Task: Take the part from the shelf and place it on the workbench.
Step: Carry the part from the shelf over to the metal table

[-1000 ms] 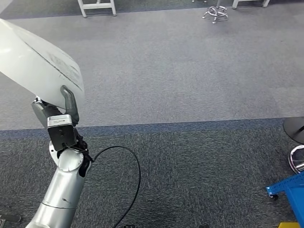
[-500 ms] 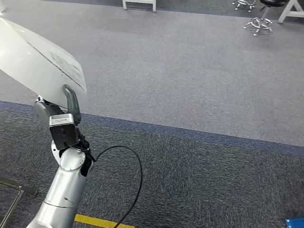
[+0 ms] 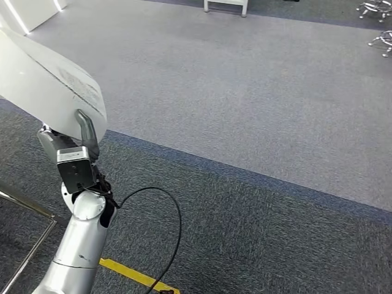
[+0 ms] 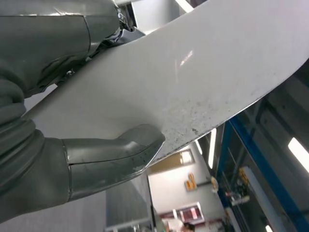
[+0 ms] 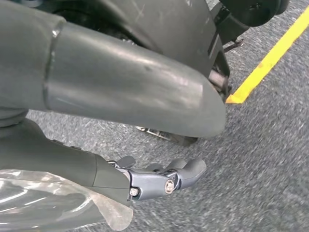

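Note:
The part (image 3: 46, 86) is a large white curved panel with scuffed print on its face, held up at the left of the head view. My left hand (image 3: 74, 144) grips its lower edge, the thumb pressed on the near face. In the left wrist view the thumb (image 4: 116, 150) lies across the panel (image 4: 204, 72), and the other fingers are hidden behind it. My right hand (image 5: 120, 96) hangs over dark carpet with its fingers stretched out and nothing in it.
Dark grey carpet lies in front, and lighter grey floor begins past a diagonal border. A yellow floor line (image 3: 134, 277) and a metal frame (image 3: 27, 214) sit at the lower left. A black cable (image 3: 173, 226) loops off my left arm. White table legs (image 3: 226, 6) and stool bases (image 3: 381, 9) stand far off.
The whole view has swung: the floor shifted right, the blue cart left the picture, and the yellow line and metal frame came in. My left hand keeps the same hold on the panel.

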